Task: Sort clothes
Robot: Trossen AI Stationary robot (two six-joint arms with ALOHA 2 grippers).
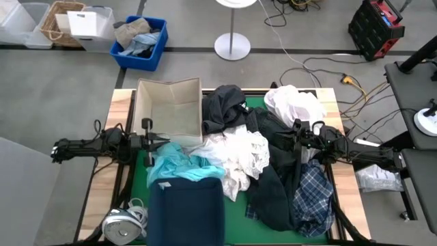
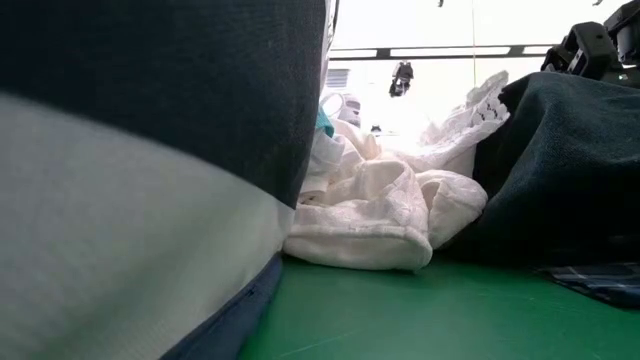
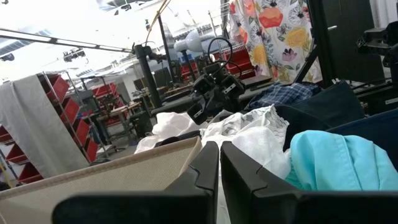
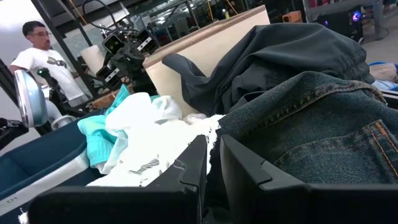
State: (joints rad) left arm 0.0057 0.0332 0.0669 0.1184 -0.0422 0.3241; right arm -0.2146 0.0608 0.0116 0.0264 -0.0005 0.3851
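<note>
So we're looking down at the green table (image 1: 140, 179) and it's basically buried. Biggest thing is the heap of dark clothes (image 1: 273, 184), running from the middle out toward 5 o'clock, with the plaid shirt (image 1: 313, 195) lying on its 4 o'clock side. A dark denim piece (image 4: 311, 118) shows up close in the right wrist view.

Next up, the beige fabric box (image 1: 168, 106) at about 11 o'clock from the table's centre, open top, with a dark garment (image 1: 224, 104) draped against its 3 o'clock wall. Then a navy bin (image 1: 186, 212) at 7 o'clock, near the front edge.

White clothes: one crumpled lacy pile (image 1: 239, 157) dead centre, another white bundle (image 1: 293, 104) at 1 o'clock. The light teal garment (image 1: 176, 165) sits just at 9 o'clock from the central white pile, touching it.

Left gripper (image 1: 158, 140) hangs at 9 o'clock, right at the box's near corner and just beside the teal piece; in its wrist view the fingers (image 3: 205, 171) are nearly together with nothing between them. Right gripper (image 1: 285, 137) is at 3 o'clock over the dark heap, fingers (image 4: 196, 165) close together too, with only a thin gap and nothing gripped.

Smallest bit: a silvery iron (image 1: 121, 224) at 8 o'clock by the front corner.
</note>
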